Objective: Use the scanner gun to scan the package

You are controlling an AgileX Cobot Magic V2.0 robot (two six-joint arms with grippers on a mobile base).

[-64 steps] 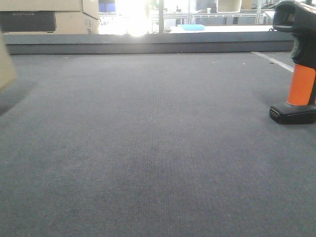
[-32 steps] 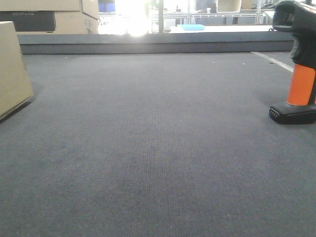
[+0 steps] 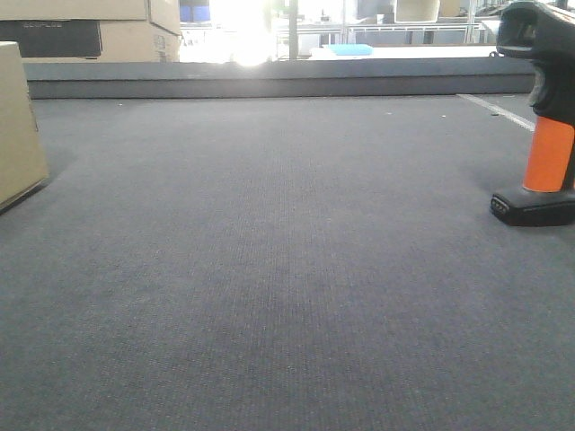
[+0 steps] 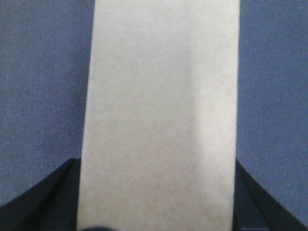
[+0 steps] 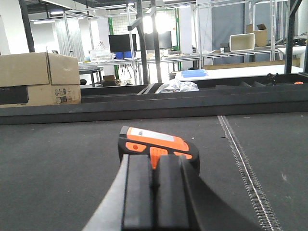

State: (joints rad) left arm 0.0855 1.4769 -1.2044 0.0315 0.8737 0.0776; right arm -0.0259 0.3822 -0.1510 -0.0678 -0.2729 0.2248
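Left wrist view: the package (image 4: 159, 115) is gripped between the dark fingers (image 4: 38, 202) of the left gripper (image 4: 156, 211), one finger pressed against each long side, with grey carpet (image 4: 43, 72) seen beyond both. In the right wrist view the right gripper (image 5: 154, 192) is seen with fingers (image 5: 137, 192) pressed together, and the scanner gun (image 5: 159, 144) is found just ahead of the fingertips; whether it is touched cannot be told. In the front-facing view the package (image 3: 18, 126) is seen at the far left and the scanner gun (image 3: 544, 126) upright on its foot at the far right, well apart.

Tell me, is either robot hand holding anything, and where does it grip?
The left gripper clamps the package across its narrow sides. The right gripper does not grip the scanner gun.
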